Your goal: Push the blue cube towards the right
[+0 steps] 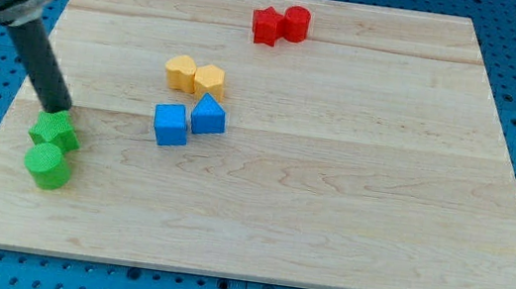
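Note:
The blue cube [171, 124] lies left of the board's middle, touching a blue wedge-like block [208, 116] on its right. My tip [60, 109] is at the view's left, well left of the blue cube, just above a green star-like block [55, 130]. The rod slants up to the view's top left.
A green cylinder [46, 166] sits just below the green star-like block. Two yellow blocks [195, 76] lie above the blue ones. A red star-like block [269, 26] and a red cylinder [296, 23] lie near the top edge of the wooden board [331, 194].

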`<state>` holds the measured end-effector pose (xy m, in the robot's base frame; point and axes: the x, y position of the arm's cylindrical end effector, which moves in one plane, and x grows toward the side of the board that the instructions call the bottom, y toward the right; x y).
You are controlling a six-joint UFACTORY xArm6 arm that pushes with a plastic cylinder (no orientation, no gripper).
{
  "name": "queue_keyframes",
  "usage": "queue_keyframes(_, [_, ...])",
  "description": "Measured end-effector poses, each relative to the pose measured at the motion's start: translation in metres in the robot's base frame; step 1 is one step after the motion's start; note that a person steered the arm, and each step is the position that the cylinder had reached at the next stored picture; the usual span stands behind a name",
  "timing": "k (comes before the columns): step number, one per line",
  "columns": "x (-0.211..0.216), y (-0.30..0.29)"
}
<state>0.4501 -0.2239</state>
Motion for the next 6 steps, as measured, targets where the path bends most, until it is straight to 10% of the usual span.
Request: queue_keyframes(6, [-0.037, 0.009])
